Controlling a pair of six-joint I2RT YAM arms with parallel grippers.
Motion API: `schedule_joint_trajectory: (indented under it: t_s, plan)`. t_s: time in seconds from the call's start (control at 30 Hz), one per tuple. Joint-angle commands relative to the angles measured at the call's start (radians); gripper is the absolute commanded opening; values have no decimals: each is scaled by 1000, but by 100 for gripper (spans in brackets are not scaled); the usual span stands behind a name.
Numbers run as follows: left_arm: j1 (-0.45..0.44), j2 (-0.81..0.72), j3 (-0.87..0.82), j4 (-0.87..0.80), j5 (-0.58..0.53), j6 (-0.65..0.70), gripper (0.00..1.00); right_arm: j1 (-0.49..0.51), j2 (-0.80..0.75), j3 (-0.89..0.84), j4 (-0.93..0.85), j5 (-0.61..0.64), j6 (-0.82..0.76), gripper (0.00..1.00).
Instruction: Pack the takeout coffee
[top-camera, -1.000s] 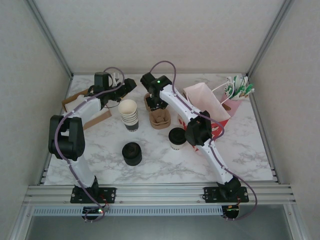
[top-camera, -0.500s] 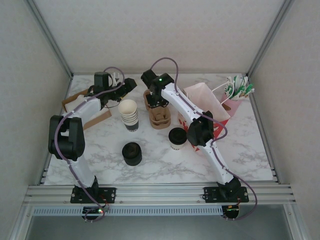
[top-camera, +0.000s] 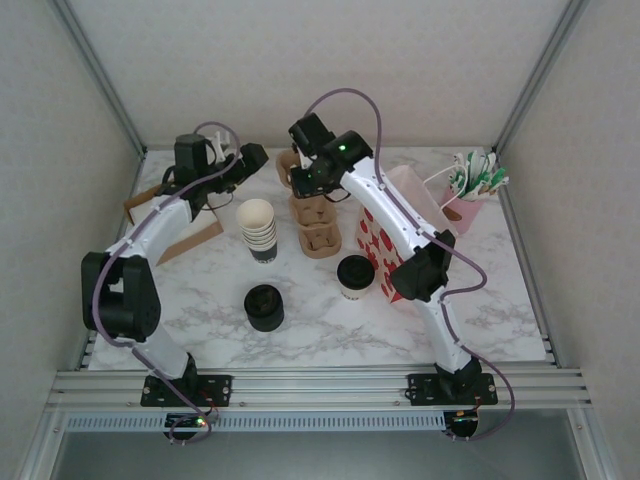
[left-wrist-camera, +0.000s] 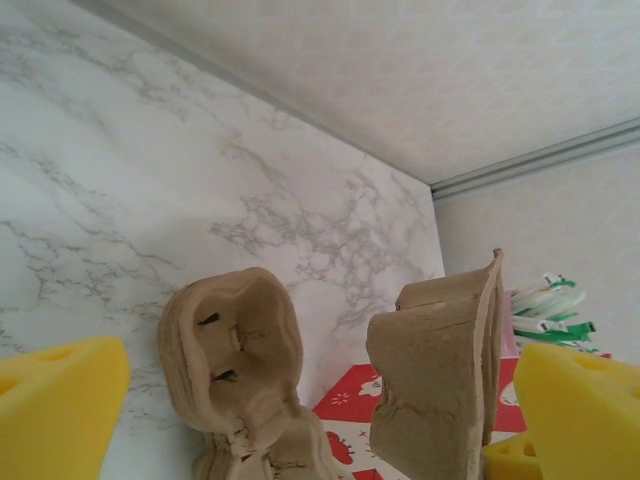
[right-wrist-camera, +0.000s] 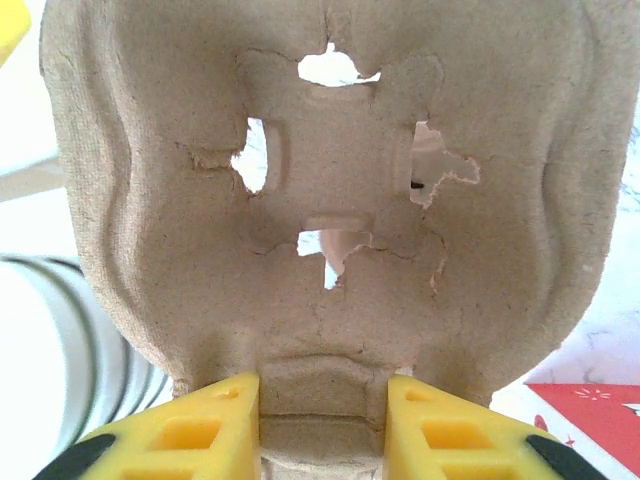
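right claw (right-wrist-camera: 322, 412) pinching the narrow middle of a cardboard cup carrier (right-wrist-camera: 330, 180), raised near the carrier stack (top-camera: 318, 228) at the back of the counter (top-camera: 490, 300), left claw (top-camera: 248, 160) spread wide with nothing in it, lidded coffee cup (top-camera: 354, 276) upright on the counter, just beside the red-and-white bag (top-camera: 388, 262)

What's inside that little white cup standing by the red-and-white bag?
A round black lid sits on the cup and closes its mouth. Whatever is inside is hidden under that lid, so the contents cannot be seen.
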Motion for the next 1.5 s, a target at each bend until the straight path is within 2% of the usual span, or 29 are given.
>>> schedule_joint_trajectory:
  t_s: [0.0, 0.23, 0.5, 0.7, 0.87, 0.97, 1.07, 1.17, 1.47]
  plan:
    - [-4, -92, 34, -38, -43, -2, 100, 7, -65, -6, 21, -74, 11, 30]
    - [-5, -234, 53, -114, -112, 17, 100, 32, -153, -6, 54, -226, 20, 30]
    - [-3, -355, 86, -189, -152, 24, 100, 32, -269, -6, 52, -259, 18, 30]
    - [-3, -405, 105, -213, -160, 17, 100, 32, -368, -29, 27, -206, 2, 31]
    - [-13, -407, 121, -195, -96, -3, 100, 27, -465, -72, 0, -130, -23, 31]
    - [-60, -381, 141, -201, -89, 5, 100, 19, -524, -89, -32, -78, -40, 31]
    - [-148, -334, 183, -223, -108, 27, 100, 17, -579, -114, -67, -33, -49, 31]
    - [-228, -287, 216, -227, -122, 31, 100, -27, -638, -154, -92, 24, -59, 31]
    - [-409, -179, 264, -190, -10, 13, 99, -168, -764, -261, -196, 170, -75, 30]
